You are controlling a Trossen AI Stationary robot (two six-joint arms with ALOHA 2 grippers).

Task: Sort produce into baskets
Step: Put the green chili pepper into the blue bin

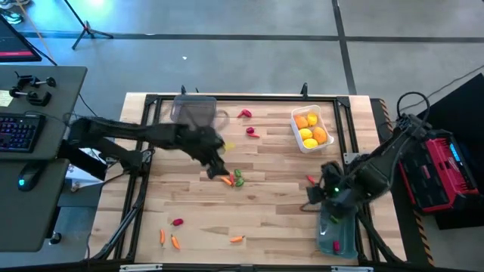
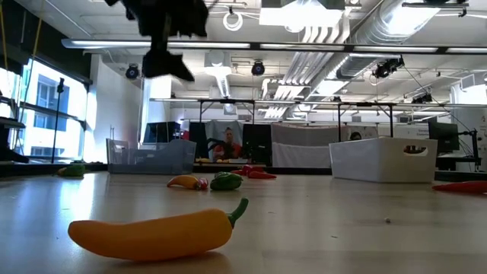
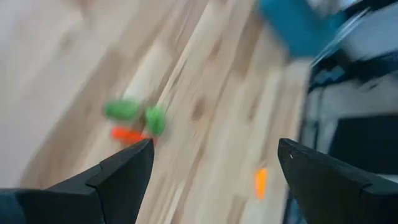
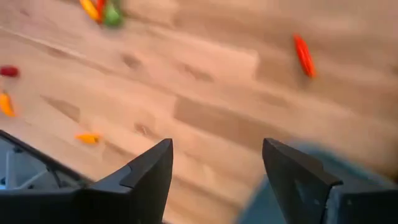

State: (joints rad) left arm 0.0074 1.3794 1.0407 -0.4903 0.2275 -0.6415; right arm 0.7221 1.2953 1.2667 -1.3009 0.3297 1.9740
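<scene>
Left arm: reaches from the left edge of the high view toward centre frame.
Left gripper (image 1: 218, 165): fingers spread wide, pointing down.
Right arm: folded at the lower right.
Right gripper (image 1: 318, 198): fingers apart.

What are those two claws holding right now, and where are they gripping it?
Nothing. The left gripper is open and empty above the green peppers mid-table. The right gripper is also open and empty, over the blue-grey basket.
</scene>
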